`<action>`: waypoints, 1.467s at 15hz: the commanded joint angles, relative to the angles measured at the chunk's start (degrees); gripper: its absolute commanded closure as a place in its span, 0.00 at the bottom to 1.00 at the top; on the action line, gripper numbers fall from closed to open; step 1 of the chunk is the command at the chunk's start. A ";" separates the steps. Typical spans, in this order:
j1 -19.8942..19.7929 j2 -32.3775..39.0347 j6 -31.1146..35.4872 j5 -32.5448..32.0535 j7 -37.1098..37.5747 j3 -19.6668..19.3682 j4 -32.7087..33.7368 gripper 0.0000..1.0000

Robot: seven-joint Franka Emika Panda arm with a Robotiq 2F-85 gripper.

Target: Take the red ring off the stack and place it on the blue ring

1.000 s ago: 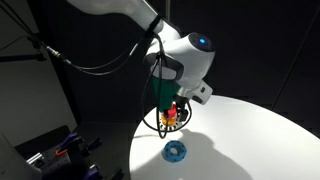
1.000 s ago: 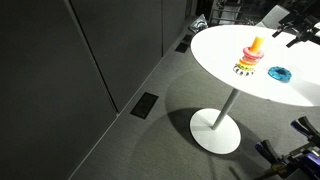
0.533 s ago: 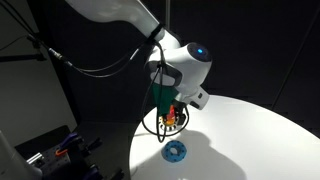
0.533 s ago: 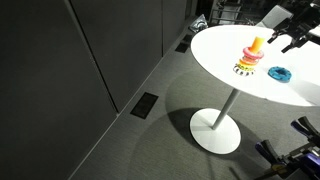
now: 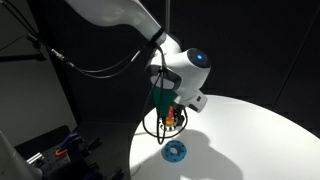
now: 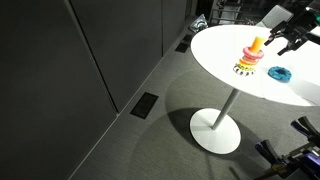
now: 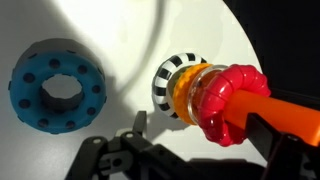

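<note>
Red ring (image 7: 232,100) sits on the stack (image 7: 180,88), clearest in wrist view; blue ring (image 7: 58,85) lies apart; gripper (image 7: 200,148) fingers spread wide.

in an exterior view the gripper (image 5: 176,106) hides most of the stack (image 5: 170,120).

Ring (image 7: 228,103) on stack (image 7: 170,85), loose ring (image 7: 30,90) seemingly alongside
</note>
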 commanded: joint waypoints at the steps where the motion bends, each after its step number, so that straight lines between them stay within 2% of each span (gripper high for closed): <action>1: -1.35 1.67 0.09 1.90 -1.93 1.39 2.14 0.00; 22: -1.36 5.01 0.06 6.78 -6.47 3.35 4.39 0.02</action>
